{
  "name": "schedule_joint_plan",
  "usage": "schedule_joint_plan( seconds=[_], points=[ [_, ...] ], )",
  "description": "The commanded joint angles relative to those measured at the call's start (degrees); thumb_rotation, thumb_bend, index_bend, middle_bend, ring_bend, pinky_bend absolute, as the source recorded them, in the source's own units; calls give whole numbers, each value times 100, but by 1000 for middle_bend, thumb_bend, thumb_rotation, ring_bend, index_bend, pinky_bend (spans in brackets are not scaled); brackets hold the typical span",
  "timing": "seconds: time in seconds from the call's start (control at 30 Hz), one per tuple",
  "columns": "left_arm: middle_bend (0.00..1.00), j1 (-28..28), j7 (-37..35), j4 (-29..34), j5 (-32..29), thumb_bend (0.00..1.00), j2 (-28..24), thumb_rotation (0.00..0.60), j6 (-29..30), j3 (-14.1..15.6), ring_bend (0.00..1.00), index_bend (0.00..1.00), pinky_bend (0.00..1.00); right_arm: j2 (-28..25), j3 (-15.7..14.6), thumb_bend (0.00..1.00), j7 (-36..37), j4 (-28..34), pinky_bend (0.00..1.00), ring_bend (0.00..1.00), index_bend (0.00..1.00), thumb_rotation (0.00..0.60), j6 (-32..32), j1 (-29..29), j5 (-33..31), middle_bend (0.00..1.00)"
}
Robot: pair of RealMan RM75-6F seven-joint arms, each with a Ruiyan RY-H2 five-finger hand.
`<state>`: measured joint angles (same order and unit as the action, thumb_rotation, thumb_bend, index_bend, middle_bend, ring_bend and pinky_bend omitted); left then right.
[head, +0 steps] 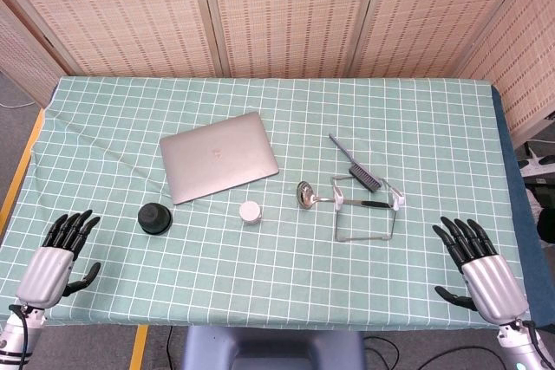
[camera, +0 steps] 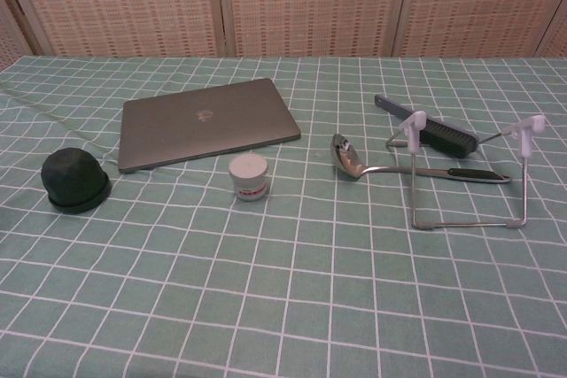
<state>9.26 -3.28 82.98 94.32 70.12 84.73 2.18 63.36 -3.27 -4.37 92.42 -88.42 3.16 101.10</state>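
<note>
The counter, under a green checked cloth, carries a closed grey laptop. Right of the laptop stands a bent wire rack with a steel ladle lying across it and a dark brush just behind. A round black cap and a small white jar sit in front of the laptop. The left hand hovers near the cap, fingers spread, holding nothing; the right hand hovers well right of the rack, likewise spread.

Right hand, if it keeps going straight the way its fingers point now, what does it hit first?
Probably the wire stand. The right hand hovers open above the table's near edge, fingers aimed ahead and slightly inward across bare checked cloth. The stand, with the ladle on it, sits nearest that line, though the aim is only approximate.
</note>
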Motion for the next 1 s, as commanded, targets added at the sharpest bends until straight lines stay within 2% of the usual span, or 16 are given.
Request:
schedule_joint_plan(
  seconds=[0.03,0.17,0.3,0.37,0.5,0.63,1.0],
  points=[
    [0,42,-117,16,132,378,32,600,-33,64,0,0,3,-6,-29,43,9,14,0,0,0,600,87,30,-5,0],
    [0,480,-585,143,210,377,-59,600,-520,-34,0,0,6,-35,-55,43,54,34,0,0,0,600,79,29,26,0],
    [0,1301,-1333,623,138,374,-550,600,-1633,-197,0,0,8,-107,-88,43,159,37,0,0,0,600,94,49,68,0],
    [0,1627,-1451,666,64,373,-588,600,-2067,-297,0,0,8,-115,-91,43,146,29,0,0,0,600,91,48,77,0],
    [0,2195,-1364,409,-421,385,-361,600,-3040,-514,0,0,8,-166,-118,43,245,48,0,0,0,600,122,65,84,0],
    [0,2647,-1231,177,-851,382,-200,600,-3914,-591,0,0,9,-223,-96,43,351,54,0,0,0,600,58,55,61,0],
    [0,3354,-261,265,-1868,337,-336,600,-5133,-705,0,0,18,-332,-133,43,412,102,0,0,0,600,181,99,41,0]
  ],
)
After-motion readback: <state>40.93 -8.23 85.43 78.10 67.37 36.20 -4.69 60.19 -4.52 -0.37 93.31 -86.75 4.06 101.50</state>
